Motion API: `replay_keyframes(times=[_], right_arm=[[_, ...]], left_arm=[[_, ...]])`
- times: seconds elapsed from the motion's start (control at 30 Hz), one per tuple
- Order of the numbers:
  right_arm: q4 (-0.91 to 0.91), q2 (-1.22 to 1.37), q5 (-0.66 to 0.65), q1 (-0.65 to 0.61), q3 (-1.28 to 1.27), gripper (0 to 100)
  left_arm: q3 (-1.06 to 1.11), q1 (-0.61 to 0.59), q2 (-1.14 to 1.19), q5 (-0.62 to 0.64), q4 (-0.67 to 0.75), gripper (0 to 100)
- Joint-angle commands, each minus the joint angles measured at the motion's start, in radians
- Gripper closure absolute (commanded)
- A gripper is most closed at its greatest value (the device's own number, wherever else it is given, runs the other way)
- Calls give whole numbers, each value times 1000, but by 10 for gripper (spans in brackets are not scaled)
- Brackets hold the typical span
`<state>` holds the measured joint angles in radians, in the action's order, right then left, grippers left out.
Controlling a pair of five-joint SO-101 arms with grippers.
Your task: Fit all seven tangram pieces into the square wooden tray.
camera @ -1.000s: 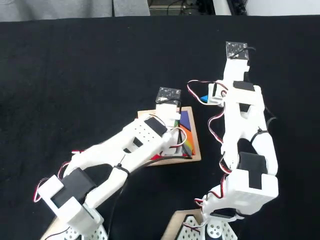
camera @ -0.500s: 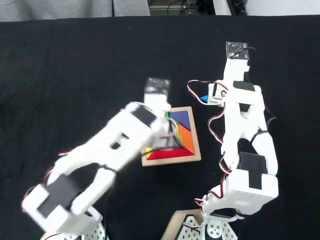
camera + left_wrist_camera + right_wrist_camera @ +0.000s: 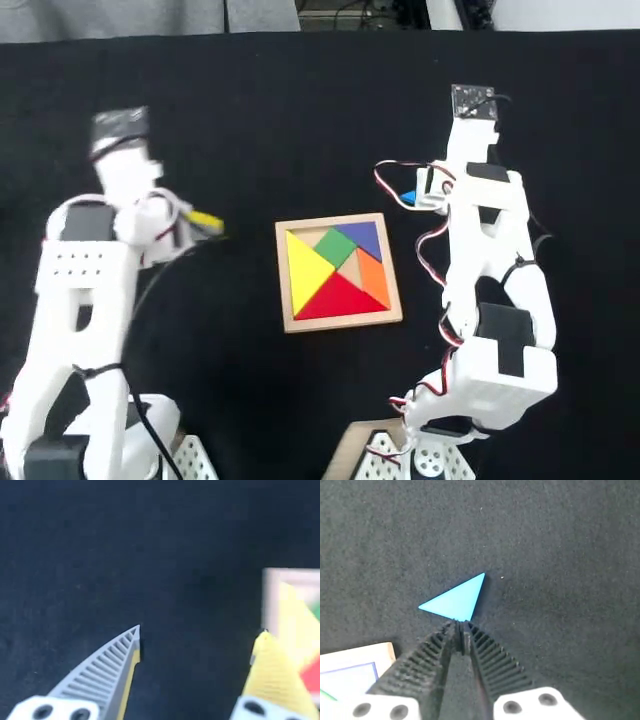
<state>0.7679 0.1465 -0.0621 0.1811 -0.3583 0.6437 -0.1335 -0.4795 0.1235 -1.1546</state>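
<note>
Six pieces (image 3: 335,297) lie in the tray (image 3: 340,321); our right claw (image 3: 461,625) is shut and empty at the triangle's edge, so we should open it, grip the triangle and lift slowly toward the gap (image 3: 349,266).

The tray (image 3: 340,320) is open from above and on the side toward the left arm (image 3: 85,290). The right arm (image 3: 490,240) stands close along its other side.

One tray (image 3: 345,321) sits on the desk (image 3: 250,120). I count five coloured pieces in it: yellow (image 3: 305,268), red (image 3: 340,298), green (image 3: 336,246), purple (image 3: 366,238), orange (image 3: 373,277). One pale patch (image 3: 350,264) among them could be a piece or bare wood. One blue triangle (image 3: 456,601) lies outside. Two arms, one tool each: left tool (image 3: 200,631), right tool (image 3: 460,625).
</note>
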Motion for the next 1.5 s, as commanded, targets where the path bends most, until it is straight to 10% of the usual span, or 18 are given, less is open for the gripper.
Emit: replay_keyframes(times=[0.0,0.23,0.5,0.9,1.47], right_arm=[[-21,-12,-20,35,58,986],[311,122,-46,35,406,984],[686,536,-57,-61,1047,842],[812,995,-204,-25,1721,945],[1000,1190,-649,117,1934,949]], left_arm=[[246,-131,-15,160,351,657],[414,-162,49,215,628,657],[410,-117,97,209,635,657],[406,-110,101,209,640,657],[409,-110,103,209,657,657]])
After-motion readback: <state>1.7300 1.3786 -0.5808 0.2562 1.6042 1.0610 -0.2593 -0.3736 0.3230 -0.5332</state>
